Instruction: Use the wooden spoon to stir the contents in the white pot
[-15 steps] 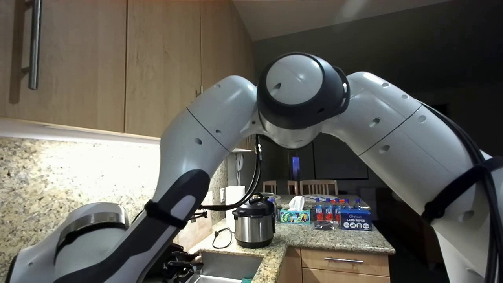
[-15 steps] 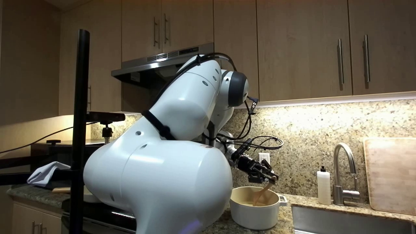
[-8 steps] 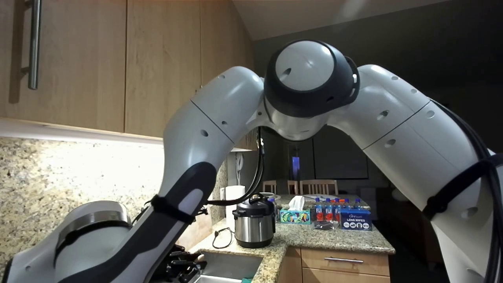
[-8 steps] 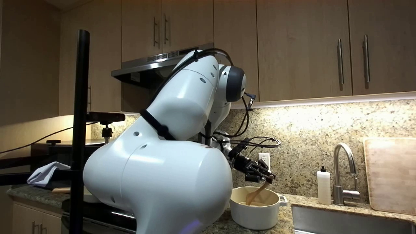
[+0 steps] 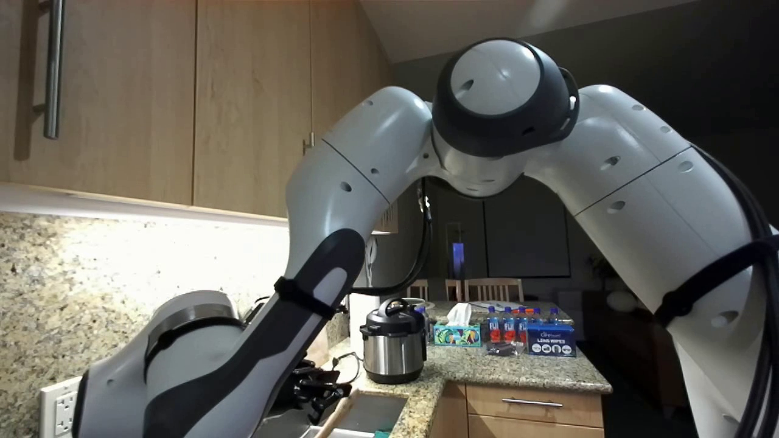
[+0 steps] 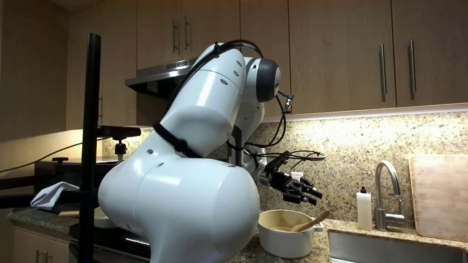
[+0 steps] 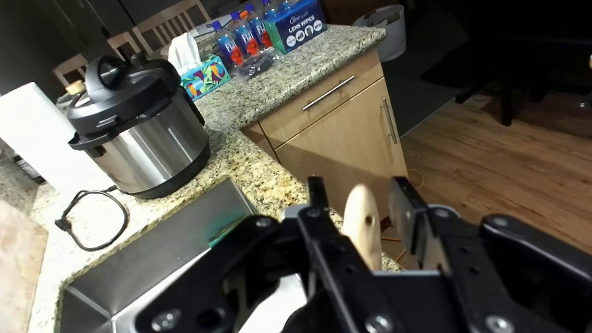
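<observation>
Gripper (image 7: 361,192) w/ blk jaws apart; smooth wooden spoon (image 6: 313,222) tilted in rnd white pot (image 6: 285,243).

The pot (image 6: 285,243) is white outside and creamy yellow within, the spoon (image 6: 312,222) light brown, the gripper (image 7: 359,187) black. The arm (image 6: 197,197) is white with dark bands, the cooker (image 5: 394,351) silver and black. The counter (image 5: 517,371) and the wall (image 6: 349,149) are speckled beige, brown and black, and the tissue box (image 5: 457,336) is turquoise with a multicoloured print.
</observation>
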Controlling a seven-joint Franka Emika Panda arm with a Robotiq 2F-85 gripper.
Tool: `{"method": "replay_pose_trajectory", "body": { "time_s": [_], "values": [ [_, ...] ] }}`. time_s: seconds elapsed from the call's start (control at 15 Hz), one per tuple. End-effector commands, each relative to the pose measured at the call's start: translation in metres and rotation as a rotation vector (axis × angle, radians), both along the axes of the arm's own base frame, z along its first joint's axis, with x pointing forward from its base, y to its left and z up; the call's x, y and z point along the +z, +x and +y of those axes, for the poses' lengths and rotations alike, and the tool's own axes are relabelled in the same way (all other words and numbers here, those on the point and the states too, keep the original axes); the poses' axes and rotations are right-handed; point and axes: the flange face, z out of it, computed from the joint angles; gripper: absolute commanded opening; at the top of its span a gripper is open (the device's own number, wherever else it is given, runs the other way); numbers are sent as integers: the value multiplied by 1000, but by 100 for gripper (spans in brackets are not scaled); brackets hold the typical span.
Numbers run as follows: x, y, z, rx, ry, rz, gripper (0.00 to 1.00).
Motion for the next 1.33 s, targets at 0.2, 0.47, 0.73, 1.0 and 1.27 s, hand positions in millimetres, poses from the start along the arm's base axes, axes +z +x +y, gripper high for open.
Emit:
{"method": "replay_pose_trajectory", "body": {
  "time_s": [0.2,0.47,0.73,1.0,1.27],
  "values": [
    [-2,-3,-17,-35,1,67,90],
    [7,-4,-9,-44,40,69,100],
    [38,-11,6,-76,190,75,100],
    [79,-11,12,-145,349,66,100],
    [100,-16,-22,-287,490,157,100]
  ]
}}
